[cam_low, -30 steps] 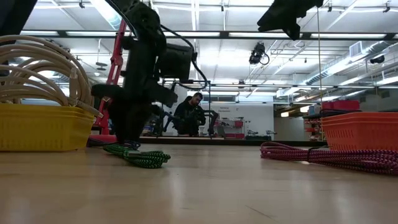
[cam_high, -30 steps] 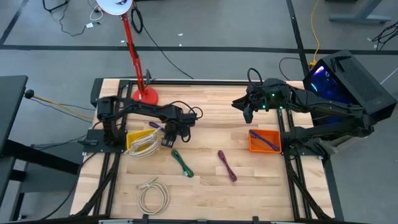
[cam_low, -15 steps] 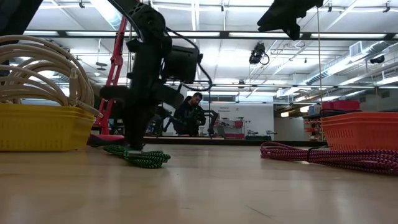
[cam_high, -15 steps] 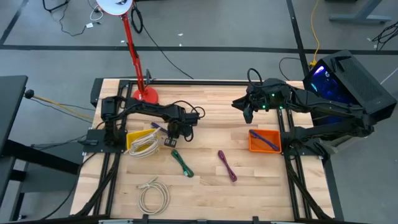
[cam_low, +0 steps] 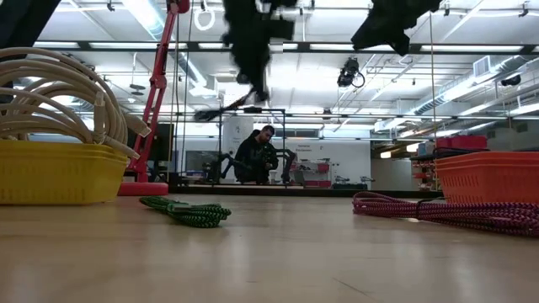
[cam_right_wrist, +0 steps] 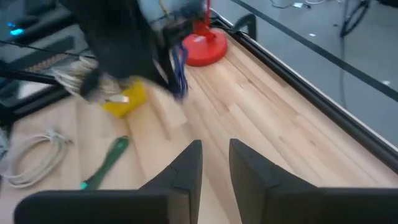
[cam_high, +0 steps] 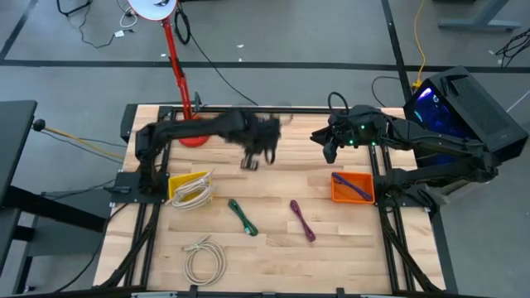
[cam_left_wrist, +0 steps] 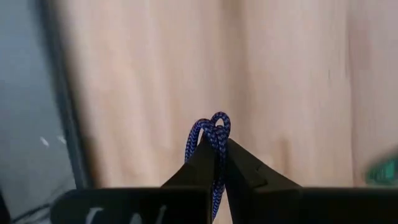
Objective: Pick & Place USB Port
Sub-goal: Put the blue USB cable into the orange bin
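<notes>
The left end effector [cam_left_wrist: 214, 155] was clamped shut on a blue braided cable [cam_left_wrist: 211, 134], a loop of it poking out past the fingertips, w/ the rest dangling under the arm in the right wrist view; it was raised off the desk [cam_high: 273, 248], over the far middle part. Behind it, toward its own arm's base, sat the yellow bin [cam_high: 189, 189] w/ a cream cable heaped in it. Nearer the front edge than the end effector lay a green cable [cam_high: 242, 217], a purple cable [cam_high: 302, 220] and a loose cream cable coil [cam_high: 204, 259], all on bare wood, approx. well apart from each other. The orange bin [cam_high: 352, 187] w/ one purple-ish cable inside sat off to its right, below the right end effector [cam_right_wrist: 215, 163], which hovered idle at the far right side, fingers slightly parted, nothing between them. Progress, judging from this: each bin had at least one cable in, the blue one was lifted but not placed, and three more lay loose, so prob. under halfway. Which bin the blue one belonged in couldn't be told; orange seemed likely, given the arm sat mid-desk, away from the yellow.
</notes>
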You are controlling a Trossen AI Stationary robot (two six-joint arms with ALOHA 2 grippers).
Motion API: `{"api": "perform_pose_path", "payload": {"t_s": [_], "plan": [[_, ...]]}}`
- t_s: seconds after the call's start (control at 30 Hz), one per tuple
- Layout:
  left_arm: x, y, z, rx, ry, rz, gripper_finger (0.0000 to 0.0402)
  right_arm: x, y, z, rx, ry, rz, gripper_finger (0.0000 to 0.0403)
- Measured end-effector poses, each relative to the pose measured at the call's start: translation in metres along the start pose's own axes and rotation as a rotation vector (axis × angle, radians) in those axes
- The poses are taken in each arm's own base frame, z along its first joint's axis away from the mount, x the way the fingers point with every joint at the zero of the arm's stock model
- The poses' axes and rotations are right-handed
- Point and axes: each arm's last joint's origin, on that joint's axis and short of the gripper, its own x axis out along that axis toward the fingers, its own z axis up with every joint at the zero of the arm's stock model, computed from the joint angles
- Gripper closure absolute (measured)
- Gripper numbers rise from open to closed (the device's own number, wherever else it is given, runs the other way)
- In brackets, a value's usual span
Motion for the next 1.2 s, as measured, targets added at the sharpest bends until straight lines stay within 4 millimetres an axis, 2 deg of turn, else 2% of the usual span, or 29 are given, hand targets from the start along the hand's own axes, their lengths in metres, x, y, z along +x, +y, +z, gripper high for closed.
{"api": "perform_pose_path", "payload": {"t_s": [0.1, 0.23, 0.4, 0.47, 0.6, 0.67, 0.77, 0.83, 1.0, 1.2], "plan": [[-0.056, 0.027, 0.013, -0.103, -0.192, 0.070, 0.0385, 0.000, -0.002, -0.002, -0.003, 0.013, -0.039, 0.0321], [-0.133, 0.053, 0.014, -0.217, -0.475, 0.148, 0.0385, 0.000, -0.002, -0.002, -0.010, 0.009, -0.049, 0.0321], [-0.193, 0.062, -0.007, -0.355, -0.913, 0.119, 0.0385, 0.000, -0.001, 0.002, -0.016, -0.032, -0.038, 0.0321], [-0.202, 0.062, -0.015, -0.379, -0.989, 0.081, 0.0385, 0.000, 0.000, 0.006, -0.018, -0.071, -0.028, 0.0321], [-0.200, 0.062, -0.015, -0.390, -1.063, 0.032, 0.0385, -0.001, 0.003, 0.016, -0.036, -0.172, 0.001, 0.0321], [-0.187, 0.060, -0.012, -0.383, -1.065, -0.018, 0.0385, -0.002, 0.004, 0.020, -0.044, -0.217, 0.012, 0.0321], [-0.153, 0.057, -0.006, -0.418, -1.010, -0.076, 0.0385, -0.003, 0.006, 0.024, -0.049, -0.260, 0.031, 0.0321], [-0.136, 0.056, 0.001, -0.411, -1.068, -0.129, 0.0385, -0.003, 0.006, 0.025, -0.052, -0.265, 0.053, 0.0321], [-0.135, 0.063, 0.007, -0.417, -1.302, -0.131, 0.0385, -0.003, 0.007, 0.025, -0.064, -0.259, 0.081, 0.0321], [-0.126, 0.064, 0.009, -0.452, -1.344, -0.201, 0.0385, -0.004, 0.008, 0.027, -0.077, -0.284, 0.085, 0.0321]]}}
